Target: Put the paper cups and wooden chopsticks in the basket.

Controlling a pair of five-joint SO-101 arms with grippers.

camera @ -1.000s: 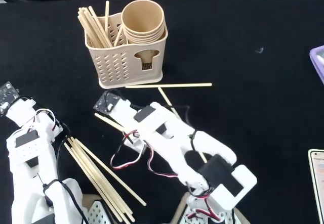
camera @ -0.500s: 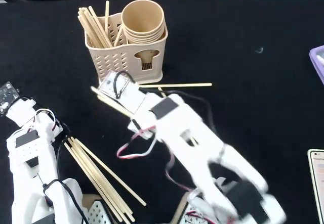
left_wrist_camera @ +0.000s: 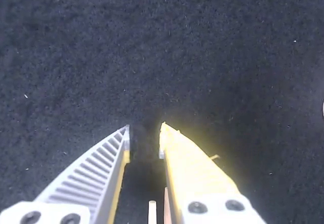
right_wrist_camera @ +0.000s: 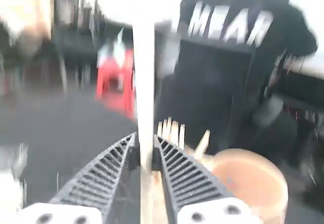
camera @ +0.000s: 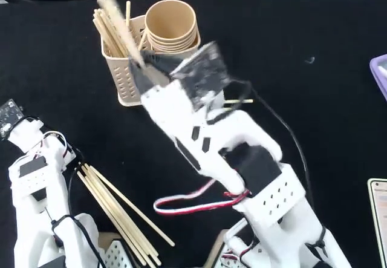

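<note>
Your right claw [right_wrist_camera: 145, 139] grips a blurred chopstick [right_wrist_camera: 143, 82] over the basket [camera: 124, 77], whose front its arm partly hides; your left claw [left_wrist_camera: 144, 132] sits barely parted.

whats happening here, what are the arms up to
The right gripper is shut on a wooden chopstick, held above the basket. The basket already holds stacked paper cups and several chopsticks. More loose chopsticks lie on the table beside the left arm, whose left gripper sits low over the table.
</note>
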